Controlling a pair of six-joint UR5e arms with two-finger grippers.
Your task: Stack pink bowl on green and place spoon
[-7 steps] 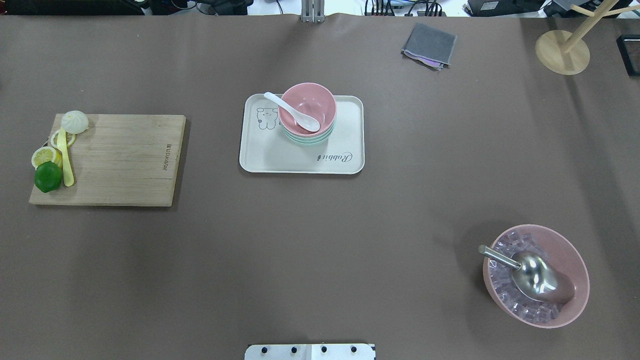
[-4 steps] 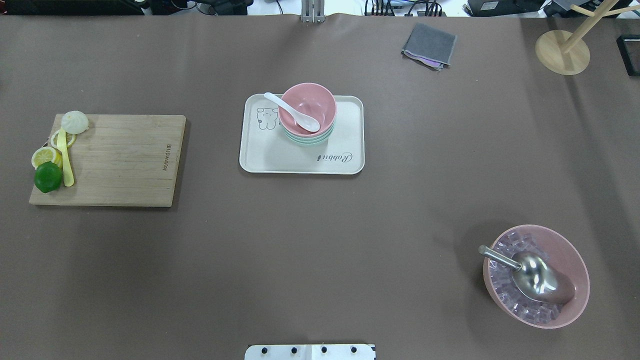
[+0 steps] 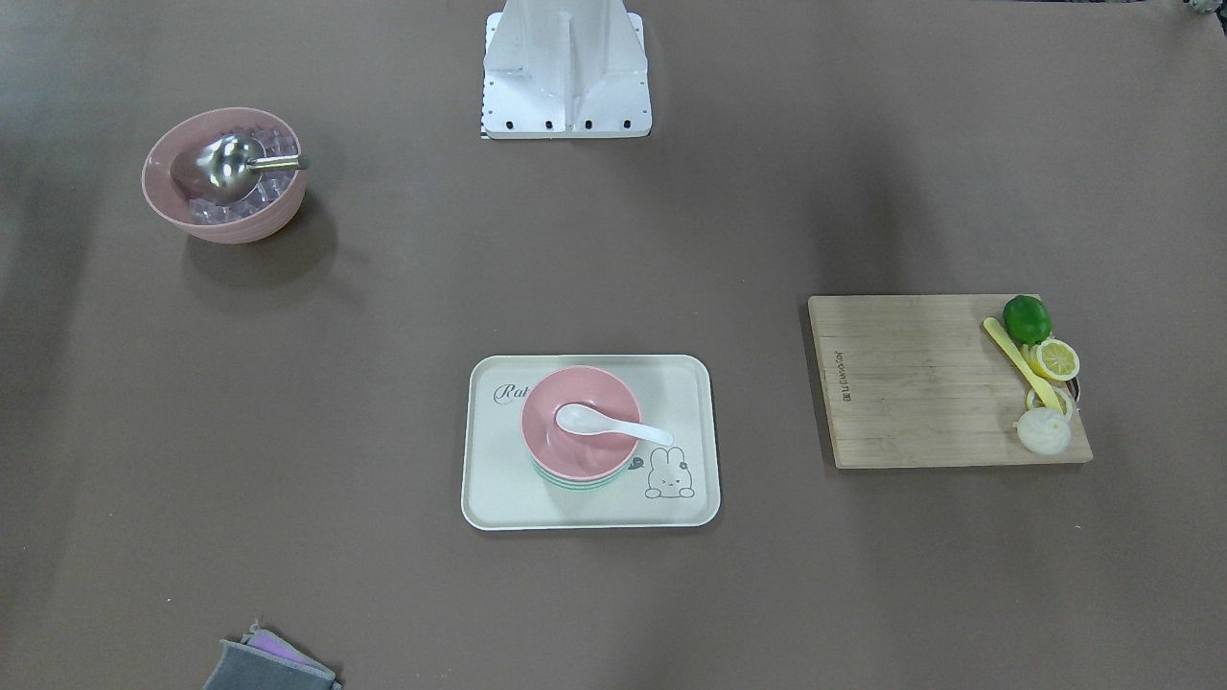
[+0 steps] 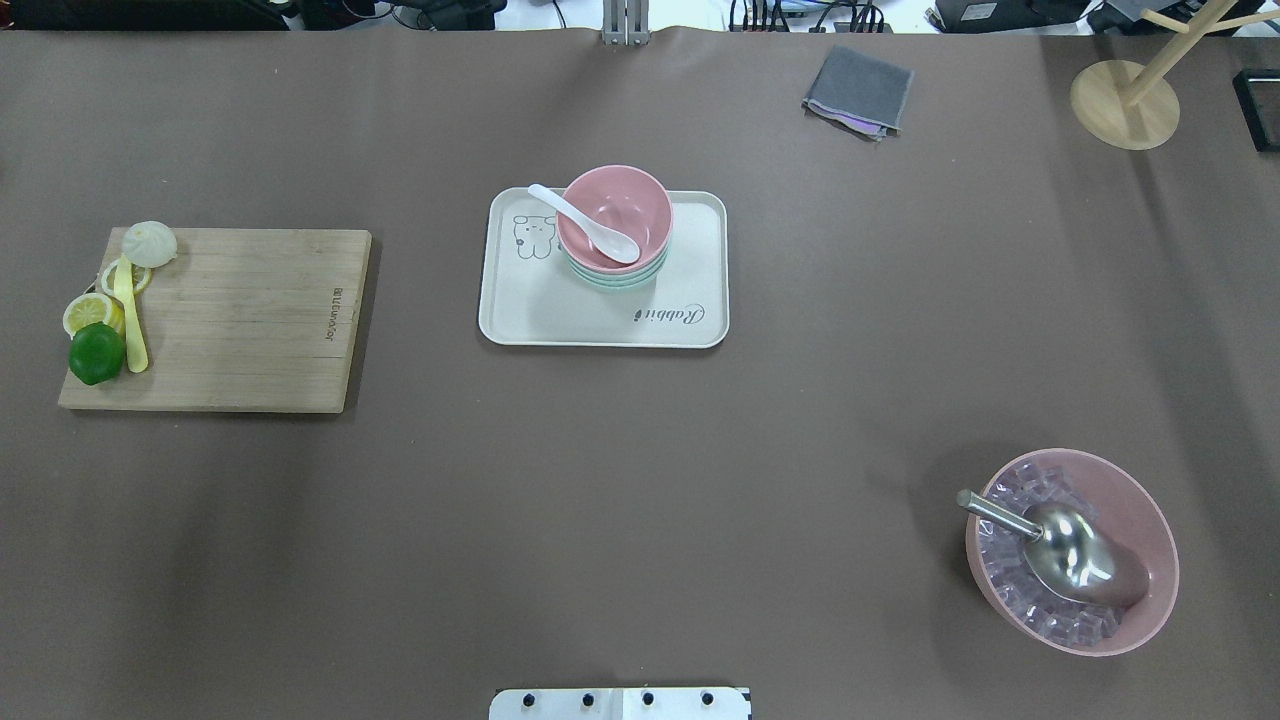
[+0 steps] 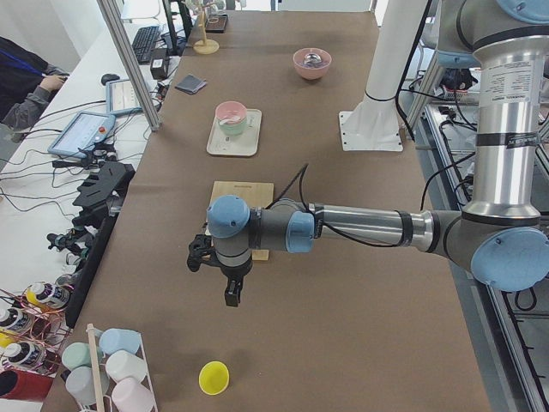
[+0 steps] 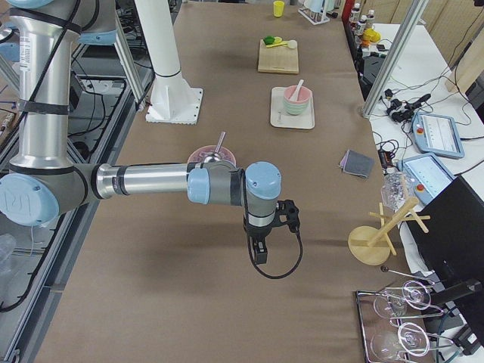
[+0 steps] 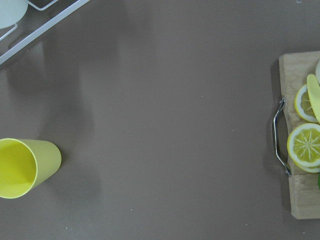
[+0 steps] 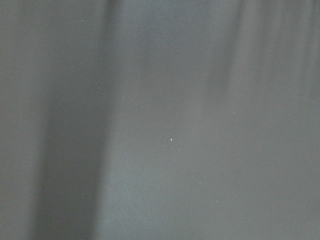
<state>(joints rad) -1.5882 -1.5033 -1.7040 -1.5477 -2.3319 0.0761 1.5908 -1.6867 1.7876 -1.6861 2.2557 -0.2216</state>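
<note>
- The pink bowl (image 4: pixel 614 215) sits nested on the green bowl (image 4: pixel 612 281), whose rim shows just below it. The stack stands at the far side of the rabbit tray (image 4: pixel 600 318), mid-worktop.
- The white spoon (image 4: pixel 585 224) lies with its scoop end inside the pink bowl. Its handle leans over the rim, long axis slanting away from me and toward my left.
- My left hand (image 5: pixel 231 293) hangs over bare worktop past the cutting board (image 4: pixel 240 320), out at my left end. My left wrist camera shows only the board's handle end with lemon slices and a yellow cup (image 7: pixel 25 167) standing upright.
- My right hand (image 6: pixel 259 253) hangs over bare worktop toward my right end, and its wrist camera sees nothing but brown surface.
- Both hands show only in the side views, so I cannot tell whether either is spread or pressed together. Nothing appears to be held in them.
- From my left hand the stack lies beyond the cutting board, toward the middle. From my right hand it lies across open worktop, well apart from the big pink bowl of ice (image 4: pixel 1072 552). I cannot say firmly which hand is nearer.
- I judge both parts of the task done, with no further reach needed.
</note>
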